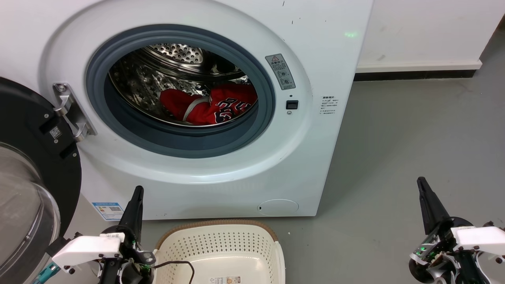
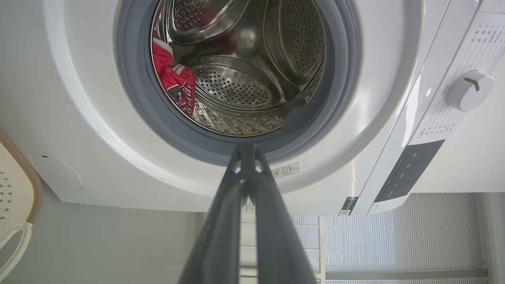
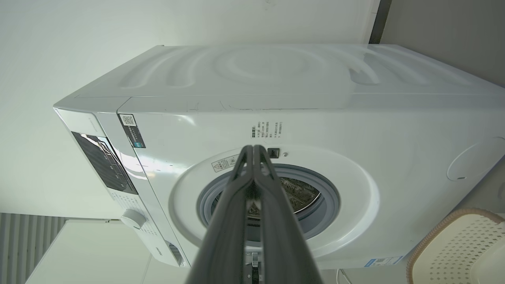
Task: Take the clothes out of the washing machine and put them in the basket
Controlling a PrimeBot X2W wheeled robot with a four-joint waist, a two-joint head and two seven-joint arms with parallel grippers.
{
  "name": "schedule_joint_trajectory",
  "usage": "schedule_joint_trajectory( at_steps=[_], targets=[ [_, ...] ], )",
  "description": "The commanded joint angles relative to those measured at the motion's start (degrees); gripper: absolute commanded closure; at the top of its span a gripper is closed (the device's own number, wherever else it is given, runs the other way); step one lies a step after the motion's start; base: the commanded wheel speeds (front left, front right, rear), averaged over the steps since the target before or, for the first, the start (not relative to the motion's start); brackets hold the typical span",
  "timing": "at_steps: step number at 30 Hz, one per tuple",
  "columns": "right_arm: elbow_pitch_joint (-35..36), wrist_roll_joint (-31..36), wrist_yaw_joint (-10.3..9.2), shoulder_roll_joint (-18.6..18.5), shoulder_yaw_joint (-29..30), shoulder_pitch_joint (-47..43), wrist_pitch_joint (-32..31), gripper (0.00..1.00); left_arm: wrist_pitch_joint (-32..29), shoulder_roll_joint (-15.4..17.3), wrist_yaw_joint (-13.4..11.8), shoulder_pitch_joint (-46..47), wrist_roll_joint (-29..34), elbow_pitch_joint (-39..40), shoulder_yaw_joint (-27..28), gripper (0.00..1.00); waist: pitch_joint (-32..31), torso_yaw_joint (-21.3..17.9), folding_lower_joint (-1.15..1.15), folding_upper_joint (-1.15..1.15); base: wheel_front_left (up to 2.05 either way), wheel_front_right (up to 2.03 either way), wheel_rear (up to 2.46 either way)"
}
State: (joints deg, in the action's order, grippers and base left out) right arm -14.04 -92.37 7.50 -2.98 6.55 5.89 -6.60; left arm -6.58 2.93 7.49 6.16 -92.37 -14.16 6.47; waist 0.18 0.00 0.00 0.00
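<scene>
Red clothes (image 1: pixel 213 104) lie inside the washing machine (image 1: pixel 315 59), while left pincer (image 1: pixel 137 189) and right pincer (image 1: pixel 421 180) hover pinched together, empty.

L pincer (image 1: pixel 137 192): blk tapered fingers, wht shell, blk cable | R pincer (image 1: pixel 421 182): same, grn LED

We see our left gripper (image 2: pixel 247 152) at bottom centre, fingers pressed together, before the washing machine (image 2: pixel 79 98); red clothes (image 2: pixel 175 81) upper left in its drum (image 2: pixel 244 79); the basket (image 2: pixel 14 185) at left edge.
</scene>
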Motion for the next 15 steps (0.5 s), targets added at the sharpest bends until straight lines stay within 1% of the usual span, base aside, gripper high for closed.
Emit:
schedule_joint_trajectory(
  at_steps=[1,15],
  targets=[
    [-0.07,-0.07,-0.02,0.19,-0.04,0.68,-0.04,1.0,-0.08,-0.1,0.12,0.23,-0.1,0.1,0.15,1.0,0.0,0.0,0.0,0.0,0.0,0.0,0.0],
    [-0.07,-0.07,-0.02,0.19,-0.04,0.69,-0.04,1.0,-0.08,-0.1,0.12,0.23,-0.1,0.1,0.15,1.0,0.0,0.0,0.0,0.0,0.0,0.0,0.0]
  ],
)
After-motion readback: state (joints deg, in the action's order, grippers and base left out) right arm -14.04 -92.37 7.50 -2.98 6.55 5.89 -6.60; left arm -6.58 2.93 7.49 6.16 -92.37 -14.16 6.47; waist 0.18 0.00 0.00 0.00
